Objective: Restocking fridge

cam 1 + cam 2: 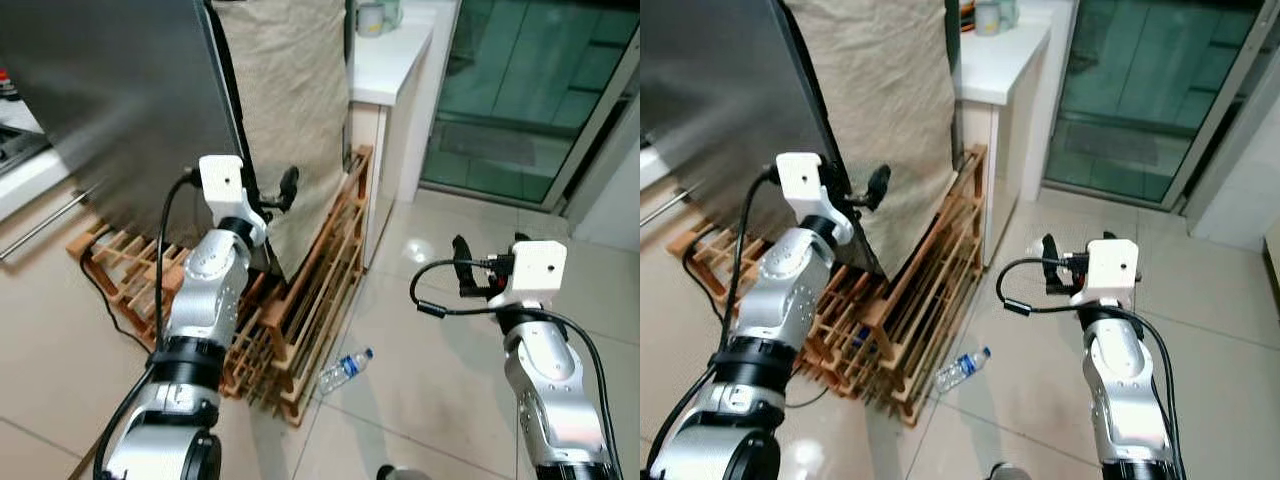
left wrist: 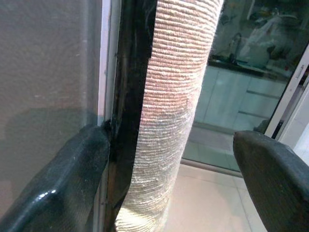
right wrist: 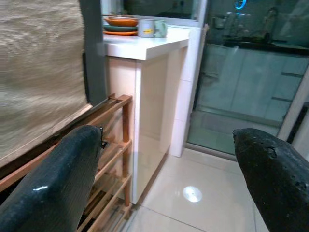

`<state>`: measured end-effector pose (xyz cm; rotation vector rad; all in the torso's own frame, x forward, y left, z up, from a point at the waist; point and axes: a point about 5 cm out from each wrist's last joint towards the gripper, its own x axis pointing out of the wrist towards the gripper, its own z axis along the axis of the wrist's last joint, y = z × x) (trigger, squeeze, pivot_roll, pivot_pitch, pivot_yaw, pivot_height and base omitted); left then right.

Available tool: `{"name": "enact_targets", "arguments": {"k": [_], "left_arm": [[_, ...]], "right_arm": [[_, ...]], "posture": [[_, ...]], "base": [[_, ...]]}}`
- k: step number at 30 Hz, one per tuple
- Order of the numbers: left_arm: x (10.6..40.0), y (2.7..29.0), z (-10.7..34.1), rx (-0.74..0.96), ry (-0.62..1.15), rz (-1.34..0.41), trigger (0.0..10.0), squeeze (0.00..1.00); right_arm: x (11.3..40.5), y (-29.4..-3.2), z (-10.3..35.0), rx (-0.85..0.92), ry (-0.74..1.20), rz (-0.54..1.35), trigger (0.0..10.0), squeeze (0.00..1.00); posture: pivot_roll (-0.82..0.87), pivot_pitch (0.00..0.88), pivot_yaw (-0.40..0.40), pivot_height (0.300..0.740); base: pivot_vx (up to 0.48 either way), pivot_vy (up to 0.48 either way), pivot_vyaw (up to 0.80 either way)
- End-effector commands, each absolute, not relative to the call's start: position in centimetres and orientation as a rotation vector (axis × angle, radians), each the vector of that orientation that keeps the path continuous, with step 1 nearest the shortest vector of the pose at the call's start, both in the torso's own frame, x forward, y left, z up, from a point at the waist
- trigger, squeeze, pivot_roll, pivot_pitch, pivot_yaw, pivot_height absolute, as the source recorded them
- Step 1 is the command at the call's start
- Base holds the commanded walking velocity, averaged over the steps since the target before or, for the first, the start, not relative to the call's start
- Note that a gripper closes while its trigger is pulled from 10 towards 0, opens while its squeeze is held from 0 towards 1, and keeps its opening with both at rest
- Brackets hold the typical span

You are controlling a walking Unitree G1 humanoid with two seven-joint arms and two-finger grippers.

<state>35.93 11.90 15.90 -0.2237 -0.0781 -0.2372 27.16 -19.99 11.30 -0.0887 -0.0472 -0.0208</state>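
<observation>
The left gripper [image 1: 272,196], fingers spread wide, is placed astride the upright fridge door edge [image 2: 126,121]; the right gripper [image 1: 490,262] is held wide open, well apart.

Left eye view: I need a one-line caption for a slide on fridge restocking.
Left gripper open at the fridge door edge; right gripper open over floor; water bottle lies by the wooden rack.

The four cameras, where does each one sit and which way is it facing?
Left eye and right eye views: on the head, looking down past both silver arms at the fridge, wooden rack and bottle.
Left wrist view: along open fingers at the fridge edge and beige cloth.
Right wrist view: along open fingers toward the white counter.
Shared: cloth.
</observation>
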Motion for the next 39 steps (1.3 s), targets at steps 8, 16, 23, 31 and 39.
{"name": "enact_targets", "arguments": {"k": [8, 16, 23, 31, 39], "left_arm": [[37.6, 9.2, 16.9, -0.369, -0.019, -0.195, 10.0, 0.00], [36.9, 1.2, 20.2, -0.219, -0.155, -0.649, 10.0, 0.00], [32.6, -7.9, 23.3, -0.476, -0.168, -1.146, 10.0, 0.00], [27.0, -10.6, 26.3, -0.664, -0.269, -1.579, 10.0, 0.00], [30.0, -0.6, 27.1, -0.735, -0.311, -1.379, 10.0, 0.00]], "right_arm": [[27.2, -19.9, 11.7, -0.093, -0.066, -0.014, 10.0, 0.00], [27.0, -20.3, 11.7, -0.099, -0.060, -0.020, 10.0, 0.00], [26.2, -19.7, 11.4, -0.092, -0.052, 0.010, 10.0, 0.00], [24.3, -19.0, 9.9, -0.109, 0.013, 0.062, 10.0, 0.00], [23.5, -18.9, 9.3, -0.106, 0.051, 0.071, 10.0, 0.00]], "posture": [[-0.22, 0.000, 0.079, 0.740], [-0.22, 0.000, 0.070, 0.740], [-0.29, 0.000, 0.106, 0.740], [-0.31, 0.000, 0.114, 0.740], [-0.27, 0.000, 0.115, 0.740]], "base": [[0.000, 0.000, 0.00], [0.000, 0.000, 0.00], [0.000, 0.000, 0.00], [0.000, 0.000, 0.00], [0.000, 0.000, 0.00]]}}
